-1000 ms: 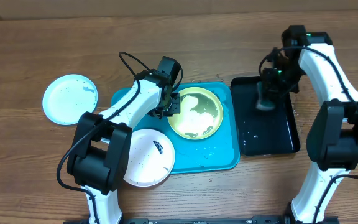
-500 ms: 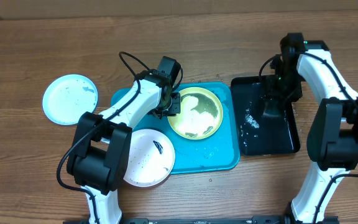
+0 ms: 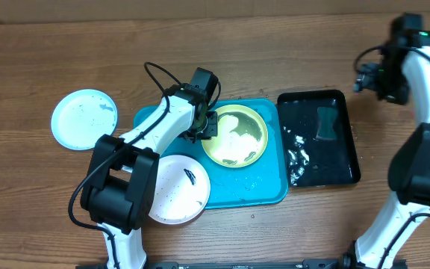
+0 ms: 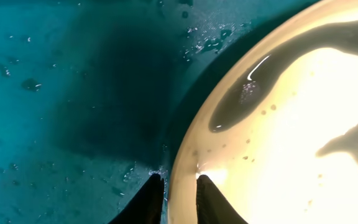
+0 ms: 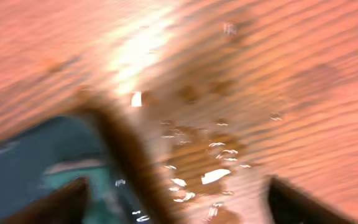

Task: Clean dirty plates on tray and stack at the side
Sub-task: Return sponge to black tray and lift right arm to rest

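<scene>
Right arm has swung up and off to the far right of the tray since the last look, leaving a dark pad lying on the black tray just right of it. The right wrist view is badly motion-blurred: I only get wet wood grain and a dark edge, probably the black tray's corner. The right end effector is released, tips spread wide with nothing between them.

On the other side, the left end effector is closing on the left rim of the yellow-green plate, one finger inside and one outside. That plate sits in the tray's back-right part, wet, with bright glare over most of the middle, so I can't tell how much dirt is there.

The white plate overhangs the tray's front-left corner, with a dark smear and specks on it. The light teal plate lies on the worktop, well left of the tray, lightly speckled.
</scene>
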